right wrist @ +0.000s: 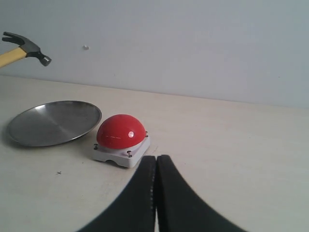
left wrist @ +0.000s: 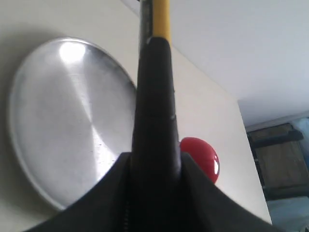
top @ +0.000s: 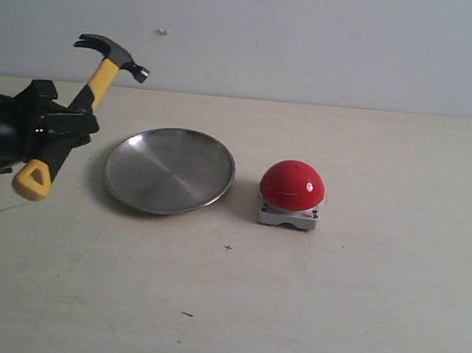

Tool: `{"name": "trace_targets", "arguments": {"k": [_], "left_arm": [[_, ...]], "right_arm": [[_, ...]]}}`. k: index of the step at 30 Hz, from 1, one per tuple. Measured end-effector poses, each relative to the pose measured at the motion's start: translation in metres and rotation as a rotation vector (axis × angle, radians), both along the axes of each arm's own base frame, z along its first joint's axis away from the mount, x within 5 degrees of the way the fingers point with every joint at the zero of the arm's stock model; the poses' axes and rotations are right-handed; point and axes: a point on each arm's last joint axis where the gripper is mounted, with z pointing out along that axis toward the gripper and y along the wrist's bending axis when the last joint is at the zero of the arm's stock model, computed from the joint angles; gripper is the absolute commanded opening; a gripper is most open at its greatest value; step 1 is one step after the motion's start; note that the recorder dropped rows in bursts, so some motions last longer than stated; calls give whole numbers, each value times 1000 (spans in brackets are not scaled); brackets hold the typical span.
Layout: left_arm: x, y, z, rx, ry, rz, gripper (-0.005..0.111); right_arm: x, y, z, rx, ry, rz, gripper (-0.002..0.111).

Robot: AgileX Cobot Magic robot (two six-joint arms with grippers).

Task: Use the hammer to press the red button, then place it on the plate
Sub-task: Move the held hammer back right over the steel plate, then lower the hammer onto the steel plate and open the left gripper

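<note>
My left gripper (top: 70,123) is shut on the hammer (top: 102,76), holding its black grip in the air left of the plate. The dark head (top: 114,50) points up and right, and the yellow loop (top: 33,179) hangs below. In the left wrist view the hammer handle (left wrist: 155,96) fills the middle between the jaws. The silver plate (top: 169,170) lies on the table, with the red button (top: 292,186) on its grey base just right of it. My right gripper (right wrist: 156,162) is shut on nothing, high over the table away from the red button (right wrist: 120,131).
The beige table (top: 332,307) runs to a pale wall behind. A small dark mark (top: 228,247) lies in front of the plate and another speck (top: 187,314) nearer the front. The right arm does not show in the exterior view.
</note>
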Motion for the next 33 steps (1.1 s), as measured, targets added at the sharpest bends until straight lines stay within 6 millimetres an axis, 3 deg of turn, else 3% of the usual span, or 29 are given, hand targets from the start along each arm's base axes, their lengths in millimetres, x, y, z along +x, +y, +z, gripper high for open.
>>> {"name": "trace_targets", "arguments": {"k": [4,10,17,22,26,28,33], "left_arm": [[16,-29,1,6,-25,-77,0],[35,-59,-22,109,18,-111,0],[56,-71,-54,163,68,-112,0],[59,-75,-74,197,72,-140,0],[59,-75,-77,220,57,-158,0],[59,-76,-79,219,57,-162,4],[59,-77,-82,209,56,-172,30]], "right_arm": [[0,0,0,0,0,0,0],[0,0,0,0,0,0,0],[0,0,0,0,0,0,0],[0,0,0,0,0,0,0],[0,0,0,0,0,0,0],[0,0,0,0,0,0,0],[0,0,0,0,0,0,0]]}}
